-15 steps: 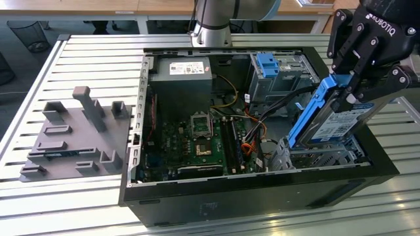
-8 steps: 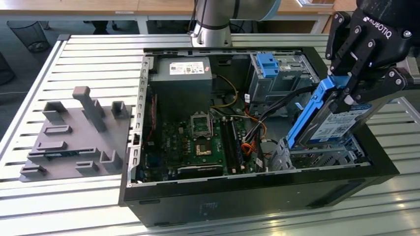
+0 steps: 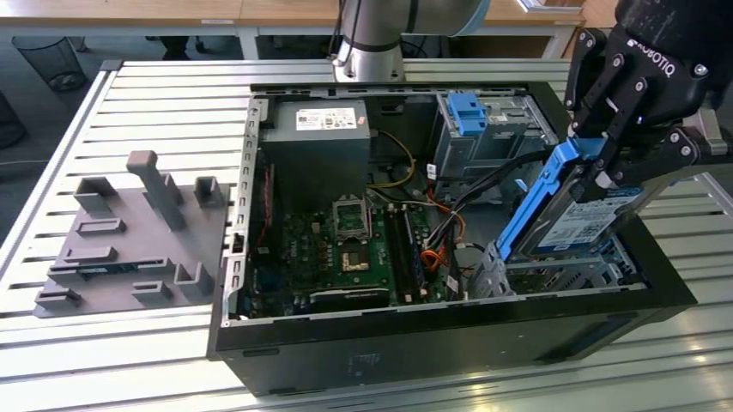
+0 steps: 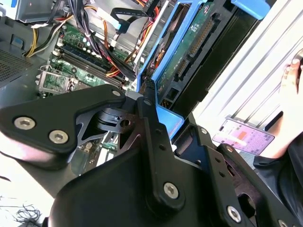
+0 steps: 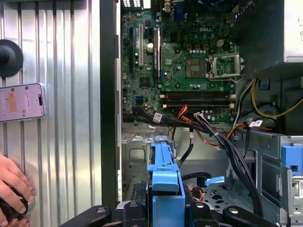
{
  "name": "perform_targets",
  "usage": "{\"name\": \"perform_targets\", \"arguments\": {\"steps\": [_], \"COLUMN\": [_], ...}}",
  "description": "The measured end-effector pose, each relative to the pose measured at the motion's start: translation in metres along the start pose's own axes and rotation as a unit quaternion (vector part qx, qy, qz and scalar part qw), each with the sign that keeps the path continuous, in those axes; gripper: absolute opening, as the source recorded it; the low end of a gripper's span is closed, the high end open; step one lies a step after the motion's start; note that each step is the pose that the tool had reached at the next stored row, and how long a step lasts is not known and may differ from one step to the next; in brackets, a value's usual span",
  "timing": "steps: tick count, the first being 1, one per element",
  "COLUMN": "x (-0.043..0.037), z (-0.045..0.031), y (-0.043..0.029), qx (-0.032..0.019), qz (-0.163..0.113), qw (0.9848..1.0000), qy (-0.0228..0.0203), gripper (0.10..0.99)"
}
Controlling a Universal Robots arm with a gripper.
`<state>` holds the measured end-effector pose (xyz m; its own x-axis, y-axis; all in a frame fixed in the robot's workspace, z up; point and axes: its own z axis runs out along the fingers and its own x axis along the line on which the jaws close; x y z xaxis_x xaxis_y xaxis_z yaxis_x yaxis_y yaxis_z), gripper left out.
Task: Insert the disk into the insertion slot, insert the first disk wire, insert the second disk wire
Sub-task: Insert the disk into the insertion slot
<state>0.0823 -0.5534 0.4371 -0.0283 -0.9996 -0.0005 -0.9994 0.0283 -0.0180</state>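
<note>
Clearly, the black two-fingered gripper (image 3: 598, 167) is clenched on the disk (image 3: 586, 219), a flat rectangular hard drive with a white-and-blue label set in a bright blue plastic caddy, and its fingers pinch the caddy's upper end. The disk hangs steeply tilted, almost on edge. Its lower end is right at the top of the insertion slot (image 3: 559, 275), the low silver cage of perforated sheet metal in the near corner of the open black computer case (image 3: 458, 343), on the exterior view's right. Whether the two touch I cannot tell, but the disk is not seated. In the second wrist view the green circuit board (image 4: 196, 45) on its underside lies bare, and that side is best left untouched. I judge the drive dense and rigid, so it will not flex, yet it is sensitive to shock and should not knock against the cage's edges. The caddy looks like smooth plastic with a little give. Held at one end, the weight acts as a lever and could pivot or slip between the pads, so a firm hold on the frame rails, not on label or board, seems right. A bundle of black cables (image 3: 487, 180) runs close beside it.
</note>
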Motion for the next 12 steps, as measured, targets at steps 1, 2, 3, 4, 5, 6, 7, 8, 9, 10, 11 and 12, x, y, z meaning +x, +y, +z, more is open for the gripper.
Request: {"name": "perform_targets", "arguments": {"steps": [1, 2, 3, 4, 5, 6, 7, 8, 9, 10, 11, 12], "x": [0.0000, 0.0000, 0.0000, 0.0000, 0.0000, 0.0000, 0.0000, 0.0000, 0.0000, 0.0000, 0.0000, 0.0000], "z": [0.0006, 0.0013, 0.0020, 0.0026, 0.0031, 0.0036, 0.0041, 0.0045, 0.0049, 0.0053, 0.0056, 0.0060], "y": [0.0000, 0.0000, -0.0001, 0.0000, 0.0000, 0.0000, 0.0000, 0.0000, 0.0000, 0.0000, 0.0000, 0.0000], "qx": [-0.0002, -0.0003, -0.0005, -0.0007, -0.0008, -0.0008, -0.0008, -0.0008, -0.0009, -0.0009, -0.0009, -0.0009], "qz": [0.000, 0.000, 0.000, 0.000, 0.000, 0.000, 0.000, 0.000, 0.000, 0.000, 0.000, 0.000], "qw": [1.0000, 1.0000, 1.0000, 1.0000, 1.0000, 1.0000, 1.0000, 1.0000, 1.0000, 1.0000, 1.0000, 1.0000], "qy": [0.0000, 0.0000, 0.0000, 0.0000, 0.0000, 0.0001, 0.0000, 0.0001, 0.0000, 0.0000, 0.0000, 0.0001], "gripper": [0.365, 0.365, 0.365, 0.365, 0.365, 0.365, 0.365, 0.365, 0.365, 0.365, 0.365, 0.365]}}
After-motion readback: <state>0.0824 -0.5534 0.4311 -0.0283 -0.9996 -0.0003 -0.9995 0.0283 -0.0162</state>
